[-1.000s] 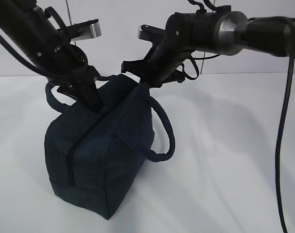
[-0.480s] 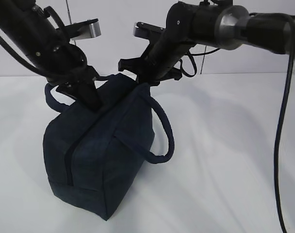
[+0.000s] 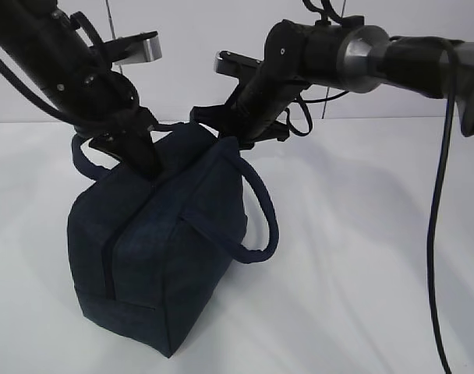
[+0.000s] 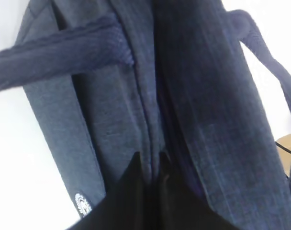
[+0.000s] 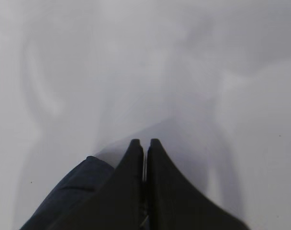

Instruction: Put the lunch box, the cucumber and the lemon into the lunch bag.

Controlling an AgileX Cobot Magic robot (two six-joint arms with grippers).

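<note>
Navy lunch bag (image 3: 155, 257), illegible white logo (image 4: 82, 204); left pincer (image 4: 150, 165) pinching its top, right pincer (image 5: 144, 149) clenched at the bag's far end.

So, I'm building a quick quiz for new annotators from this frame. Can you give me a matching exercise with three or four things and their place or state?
Things:
1. lunch bag
2. left gripper
3. right gripper
4. near handle

Place or state:
A. shut, at the bag's far end, camera looking past onto the white table
B. hangs in a loop down the bag's side
C. stands on the table, top seam drawn together
D. pinched on fabric along the top seam

Pairs: 1-C, 2-D, 3-A, 4-B
</note>
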